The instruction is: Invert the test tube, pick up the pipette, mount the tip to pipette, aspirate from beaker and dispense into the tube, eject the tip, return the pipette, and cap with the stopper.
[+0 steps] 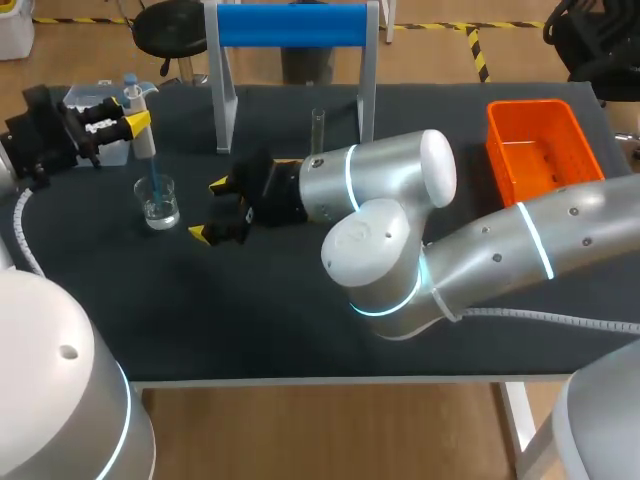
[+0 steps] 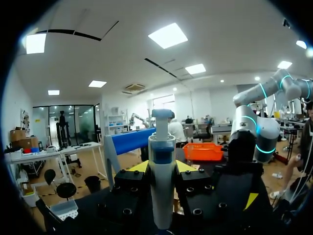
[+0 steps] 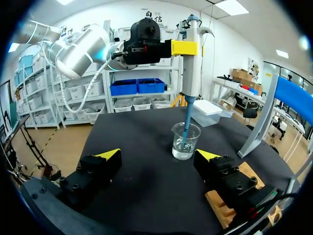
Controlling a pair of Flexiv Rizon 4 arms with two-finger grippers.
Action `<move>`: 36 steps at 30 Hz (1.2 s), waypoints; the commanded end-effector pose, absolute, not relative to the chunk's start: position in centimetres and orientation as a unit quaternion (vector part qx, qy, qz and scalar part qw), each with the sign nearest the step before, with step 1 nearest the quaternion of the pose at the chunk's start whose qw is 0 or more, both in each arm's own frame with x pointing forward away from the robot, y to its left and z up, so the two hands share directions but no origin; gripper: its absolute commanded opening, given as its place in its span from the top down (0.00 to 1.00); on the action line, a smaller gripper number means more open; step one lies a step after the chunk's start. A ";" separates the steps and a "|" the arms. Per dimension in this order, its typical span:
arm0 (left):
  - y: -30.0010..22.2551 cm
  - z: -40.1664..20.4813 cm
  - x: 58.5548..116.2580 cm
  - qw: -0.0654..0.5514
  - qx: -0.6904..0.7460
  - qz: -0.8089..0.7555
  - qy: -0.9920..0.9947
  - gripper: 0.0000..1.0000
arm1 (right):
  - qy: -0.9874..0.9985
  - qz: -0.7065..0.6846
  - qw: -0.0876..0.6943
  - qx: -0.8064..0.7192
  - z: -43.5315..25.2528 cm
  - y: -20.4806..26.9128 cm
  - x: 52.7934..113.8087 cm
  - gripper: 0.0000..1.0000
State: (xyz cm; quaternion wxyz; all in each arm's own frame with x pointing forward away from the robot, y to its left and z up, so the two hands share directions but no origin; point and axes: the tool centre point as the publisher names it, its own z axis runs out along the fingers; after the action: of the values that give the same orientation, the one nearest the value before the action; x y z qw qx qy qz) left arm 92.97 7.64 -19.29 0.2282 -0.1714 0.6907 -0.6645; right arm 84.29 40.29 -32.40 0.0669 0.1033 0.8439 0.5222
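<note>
The left claw (image 1: 122,115) is closed on a pipette (image 1: 143,135), holding it upright at the far left of the dark desk (image 1: 250,320). The pipette's blue tip (image 3: 188,120) dips into a glass beaker (image 1: 158,203) of clear liquid. The right claw (image 1: 210,210) sits wide open and empty, just right of the beaker. A test tube (image 1: 318,130) stands upright farther back, well left of an orange basket (image 1: 540,150).

Table (image 1: 300,320) top is plain matte black. Right arm (image 1: 520,250) is silver-white with glowing cyan rings. Left gripper (image 1: 133,122) and right gripper (image 1: 212,210) are both black with yellow tips. Pipette (image 1: 145,135) is whitish with a blue tip, and the beaker (image 1: 158,203) is clear glass. Basket (image 1: 540,150) is bright orange, and the rack (image 1: 292,25) has a blue bar on white legs.
</note>
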 end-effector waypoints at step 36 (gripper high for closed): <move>7.7 -19.3 92.9 0.229 -0.171 -0.665 0.690 1.00 | 0.814 0.571 0.019 -0.102 -15.7 40.2 80.9 0.04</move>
State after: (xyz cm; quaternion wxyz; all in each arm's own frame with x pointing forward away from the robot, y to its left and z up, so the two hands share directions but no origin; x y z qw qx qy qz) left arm 92.94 7.66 -19.28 0.2284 -0.1715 0.6905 -0.6646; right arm 80.81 41.74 -17.15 0.0709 -0.0634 0.7984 0.5946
